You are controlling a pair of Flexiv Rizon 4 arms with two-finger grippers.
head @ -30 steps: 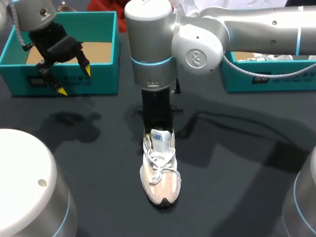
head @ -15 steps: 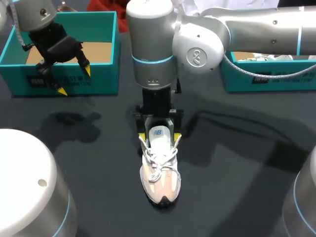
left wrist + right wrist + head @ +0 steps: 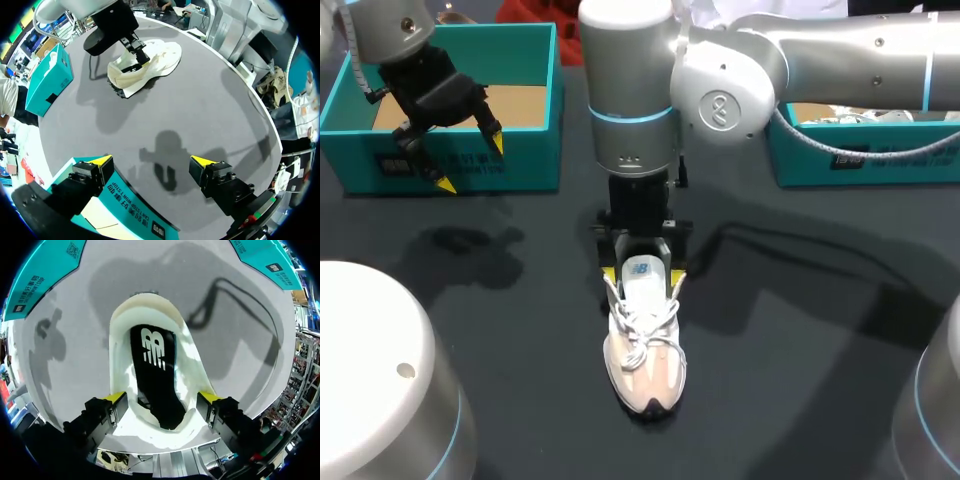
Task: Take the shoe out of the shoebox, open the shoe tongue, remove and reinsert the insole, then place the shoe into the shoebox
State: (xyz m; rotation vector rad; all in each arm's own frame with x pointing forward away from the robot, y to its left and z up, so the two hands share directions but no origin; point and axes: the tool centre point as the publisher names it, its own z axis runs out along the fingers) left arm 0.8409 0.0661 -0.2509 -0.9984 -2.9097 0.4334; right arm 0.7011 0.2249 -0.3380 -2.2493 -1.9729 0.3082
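The shoe [image 3: 645, 352], a white and cream sneaker, stands upright on the dark worktop [image 3: 800, 380] near its middle, outside both boxes, its heel towards the far boxes. Its white laces [image 3: 642, 335] are tied loosely over the front and its tongue [image 3: 640, 272] stands up at the opening. Seen from the right wrist, the black insole [image 3: 152, 370] with a white mark lies flat inside the shoe [image 3: 150, 330]. The right arm's fingers [image 3: 608, 276] hang straight down over the heel end, spread wide and gripping nothing, one yellow tip on each side of the tongue; in the right wrist view these fingers [image 3: 116, 398] flank the shoe's sides, and whether they brush it cannot be told. A teal shoebox [image 3: 535, 150] sits at the far left of the worktop and a second teal box [image 3: 860, 165] at the far right, both well apart from the shoe. The left arm's fingers [image 3: 497, 143] hover over the front wall of the left shoebox, spread apart with nothing between them; from the left wrist, those fingers [image 3: 102, 160] hang above the box edge [image 3: 130, 205], with the shoe [image 3: 150, 62] far ahead.
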